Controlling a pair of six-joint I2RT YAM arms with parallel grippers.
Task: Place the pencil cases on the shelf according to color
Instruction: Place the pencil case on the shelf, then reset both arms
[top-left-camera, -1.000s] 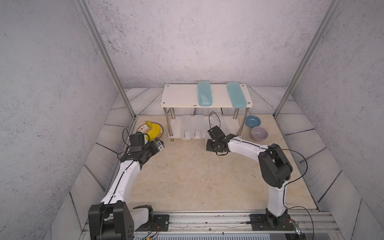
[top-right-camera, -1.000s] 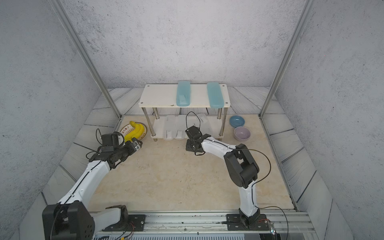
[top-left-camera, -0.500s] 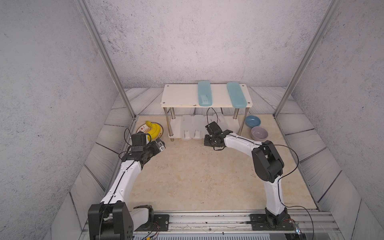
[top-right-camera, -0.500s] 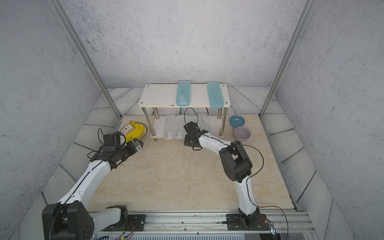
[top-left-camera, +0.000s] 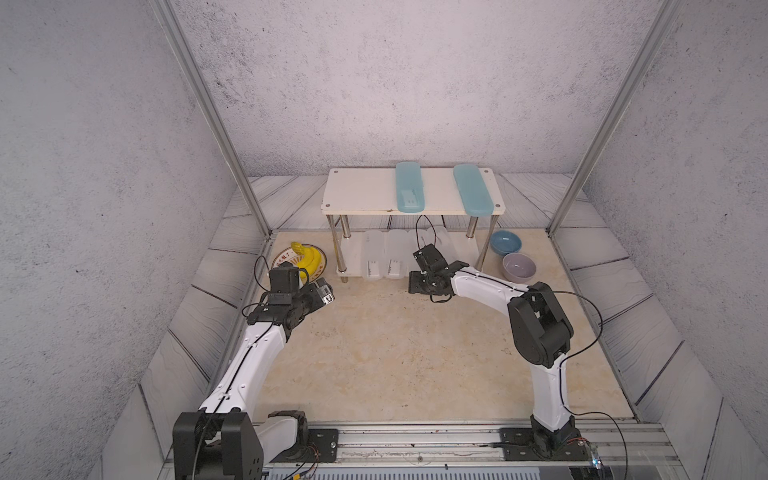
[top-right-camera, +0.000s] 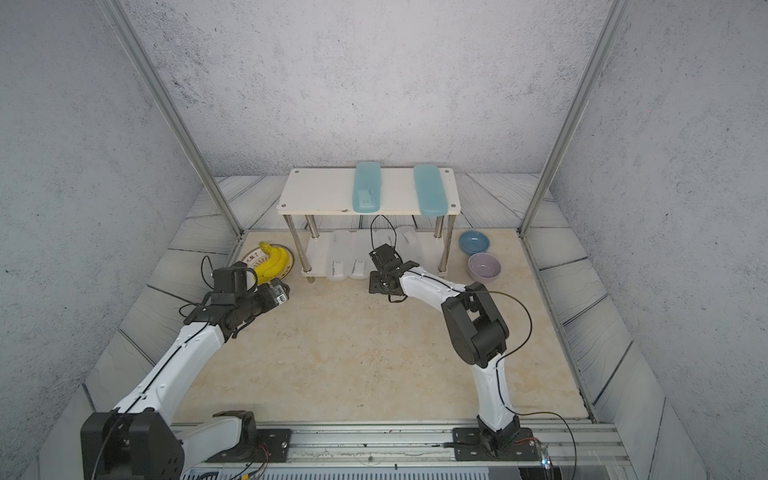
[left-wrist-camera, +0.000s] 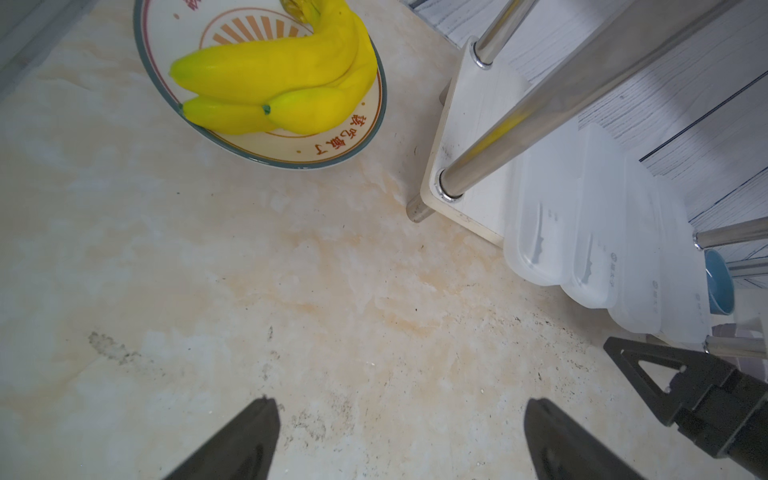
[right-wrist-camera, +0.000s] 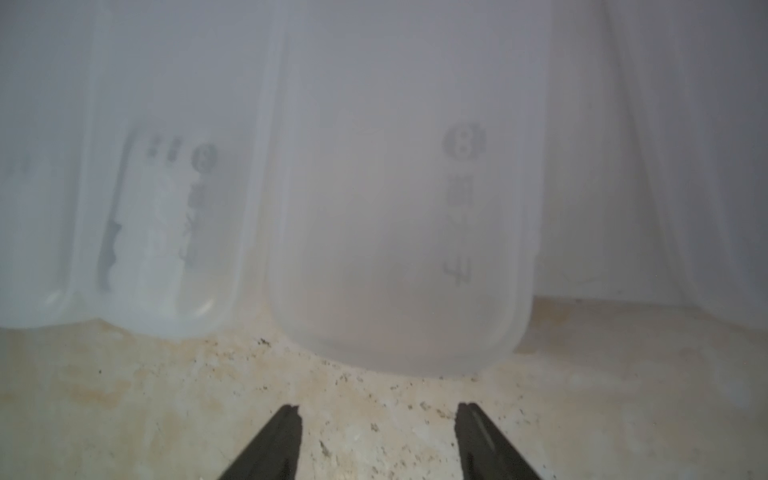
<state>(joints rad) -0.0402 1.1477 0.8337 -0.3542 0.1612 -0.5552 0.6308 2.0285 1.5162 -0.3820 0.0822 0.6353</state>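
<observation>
Lab robot test cell, not a home: grey textured backdrop panels (top-left-camera: 395, 83), aluminium frame posts (top-left-camera: 216, 137), arm bases (top-left-camera: 548, 434) bolted to slotted rail (top-left-camera: 415, 442) at near edge, marble-look tabletop (top-left-camera: 395, 353).

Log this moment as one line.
top board: two teal cases | lower board: four frosted cases | right gripper: open, empty, facing one frosted case | left gripper: open, empty

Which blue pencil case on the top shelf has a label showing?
The blue case nearer the middle of the shelf; a label shows at its front end. The other case looks plain.
</observation>
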